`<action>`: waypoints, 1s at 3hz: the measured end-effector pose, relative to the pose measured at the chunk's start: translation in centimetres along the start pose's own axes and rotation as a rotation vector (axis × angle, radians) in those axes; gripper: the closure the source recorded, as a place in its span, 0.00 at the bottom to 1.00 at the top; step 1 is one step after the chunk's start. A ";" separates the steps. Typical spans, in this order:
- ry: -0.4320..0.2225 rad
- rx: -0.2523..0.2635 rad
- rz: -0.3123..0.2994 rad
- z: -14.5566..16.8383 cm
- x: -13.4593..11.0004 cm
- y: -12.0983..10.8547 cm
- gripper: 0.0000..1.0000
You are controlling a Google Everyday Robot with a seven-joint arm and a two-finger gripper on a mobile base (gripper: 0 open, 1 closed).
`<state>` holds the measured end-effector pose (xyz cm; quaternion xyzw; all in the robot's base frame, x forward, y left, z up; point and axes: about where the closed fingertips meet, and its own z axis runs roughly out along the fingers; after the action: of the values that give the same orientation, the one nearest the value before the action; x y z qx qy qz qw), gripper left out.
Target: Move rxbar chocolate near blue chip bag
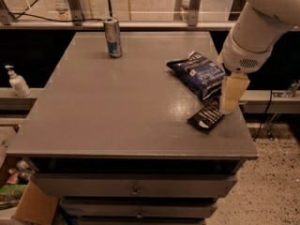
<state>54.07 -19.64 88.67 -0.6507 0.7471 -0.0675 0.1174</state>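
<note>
1 careless shove could tip the bar (206, 117), lying just in front of the bag (199, 73), off the table (117, 111). The gripper (230, 100) is at the bar's end beside the bag; whether it grips, I cannot tell. Count: 1 bar, 1 bag, 1 can (112, 36) well beyond the bag.

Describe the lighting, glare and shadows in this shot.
Camera view: the table carries a soft pale sheen just left of the rxbar chocolate and below the blue chip bag; the gripper, low over the bar's right end near the table's right edge, is brightly lit against a dark background; the drawers under the tabletop sit in deep shadow.
</note>
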 end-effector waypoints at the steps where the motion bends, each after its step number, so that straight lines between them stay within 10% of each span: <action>1: -0.001 0.000 0.000 0.0 0.0 0.0 0.00; 3: -0.066 0.013 0.008 0.2 2.3 -0.2 0.00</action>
<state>54.01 -21.93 88.27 -0.6488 0.7451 -0.0503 0.1465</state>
